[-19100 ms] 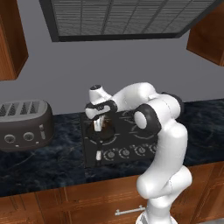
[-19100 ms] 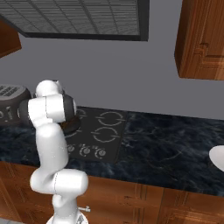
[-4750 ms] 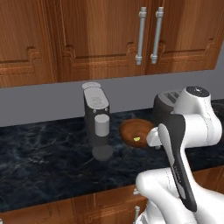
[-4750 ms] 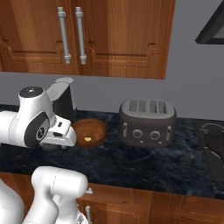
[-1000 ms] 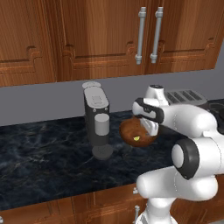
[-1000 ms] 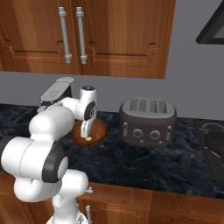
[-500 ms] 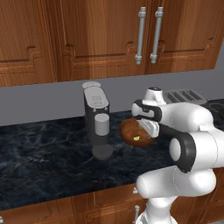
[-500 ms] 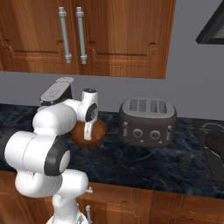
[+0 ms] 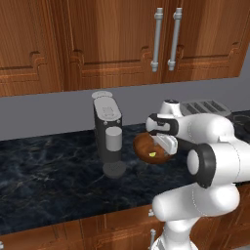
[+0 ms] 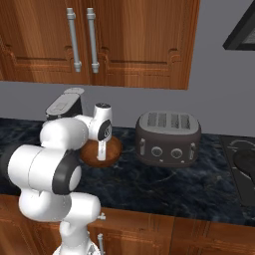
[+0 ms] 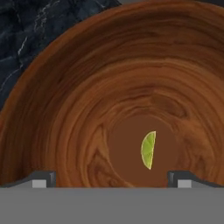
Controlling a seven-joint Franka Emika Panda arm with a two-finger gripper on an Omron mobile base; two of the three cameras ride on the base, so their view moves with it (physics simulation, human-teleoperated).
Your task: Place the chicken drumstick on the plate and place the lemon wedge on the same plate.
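The lemon wedge [image 11: 148, 150] is a small yellow-green slice lying on the flat bottom of a round brown wooden bowl [image 11: 74, 109]. My gripper [image 11: 111, 180] hangs straight over it, open, with the wedge between and just beyond its two fingertips [image 11: 43, 178]. In the left base view the gripper [image 9: 166, 145] points down into the bowl [image 9: 143, 147], and the lemon wedge [image 9: 153, 155] shows beside it. In the right base view the gripper [image 10: 101, 151] reaches into the bowl [image 10: 113, 149]. The chicken drumstick and the plate are out of view.
A grey coffee machine [image 9: 109, 133] stands just left of the bowl on the dark marble counter [image 9: 53, 166]. A dark four-slot toaster [image 10: 169, 132] sits to the bowl's right. A stove top [image 10: 244, 162] lies at the far right. Wooden cabinets hang above.
Since a second ago the hand has sunk a little lower into the bowl, over the lemon wedge. The jaws have stayed open. Long before, the base stood at the stove.
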